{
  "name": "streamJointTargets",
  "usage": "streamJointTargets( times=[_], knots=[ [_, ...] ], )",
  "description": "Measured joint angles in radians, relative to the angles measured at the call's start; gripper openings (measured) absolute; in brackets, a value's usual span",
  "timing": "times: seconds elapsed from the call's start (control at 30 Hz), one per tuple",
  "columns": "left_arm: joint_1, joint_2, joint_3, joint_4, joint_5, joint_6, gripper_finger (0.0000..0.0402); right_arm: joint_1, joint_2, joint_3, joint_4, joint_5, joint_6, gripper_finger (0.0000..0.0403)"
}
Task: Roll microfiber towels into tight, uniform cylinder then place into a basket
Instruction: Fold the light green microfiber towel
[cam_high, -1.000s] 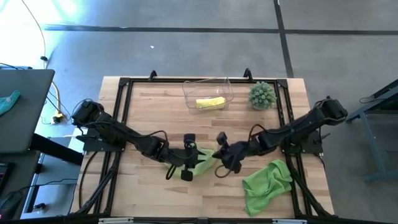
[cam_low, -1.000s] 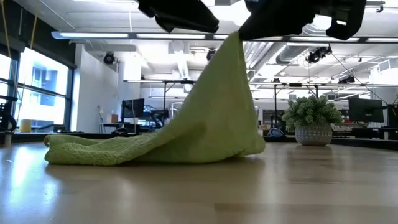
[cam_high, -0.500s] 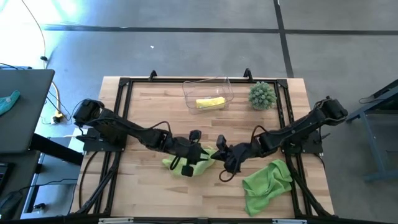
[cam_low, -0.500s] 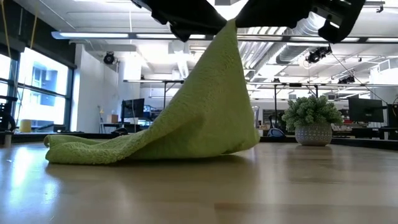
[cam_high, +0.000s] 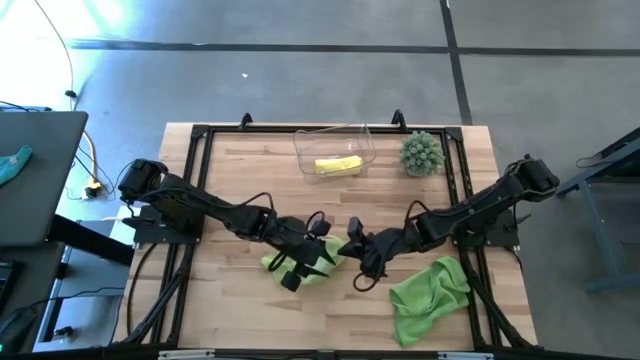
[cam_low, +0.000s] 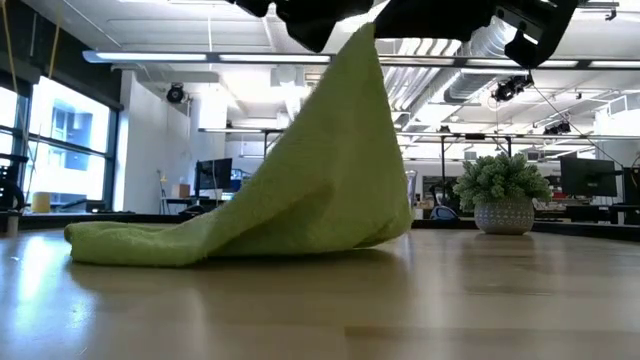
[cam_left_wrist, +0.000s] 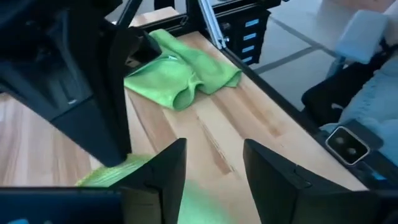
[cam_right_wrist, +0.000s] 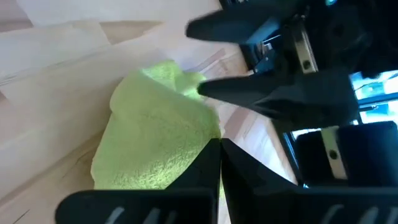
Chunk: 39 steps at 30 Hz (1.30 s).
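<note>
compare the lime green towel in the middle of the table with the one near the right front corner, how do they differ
The middle lime green towel is pulled up into a peak, its top pinched by the shut right gripper; the corner lime green towel lies loose and crumpled, untouched. The middle one sits between both arms, with the left gripper open at it; the corner one lies apart, beside the right arm. Both are unrolled and outside the basket.

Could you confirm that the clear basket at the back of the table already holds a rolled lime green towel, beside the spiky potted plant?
Not quite: the rolled towel in the basket is bright yellow, not lime green, as the high view shows. The rest stands: the basket is at the back of the table, beside the spiky plant.
</note>
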Motion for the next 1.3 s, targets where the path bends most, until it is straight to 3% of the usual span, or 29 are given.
streamJointTargets(
  times=[0.17,0.37,0.7,1.13,1.3],
  knots=[
    [-0.001,0.000,0.000,-0.006,-0.033,-0.003,0.0157,0.000,0.000,0.000,0.026,0.008,0.002,0.0000],
    [-0.010,0.001,0.000,-0.011,-0.186,0.044,0.0159,0.001,0.000,0.000,-0.013,0.009,0.096,0.0000],
    [-0.017,0.001,0.000,-0.009,-0.247,0.084,0.0159,0.001,0.001,0.000,-0.048,-0.001,0.161,0.0000],
    [-0.013,0.058,0.000,-0.055,-0.170,0.049,0.0159,0.001,0.001,0.000,-0.027,0.053,0.110,0.0000],
    [-0.021,0.058,0.000,-0.087,-0.066,0.035,0.0159,-0.005,0.001,0.000,-0.077,0.091,0.114,0.0000]
  ],
)
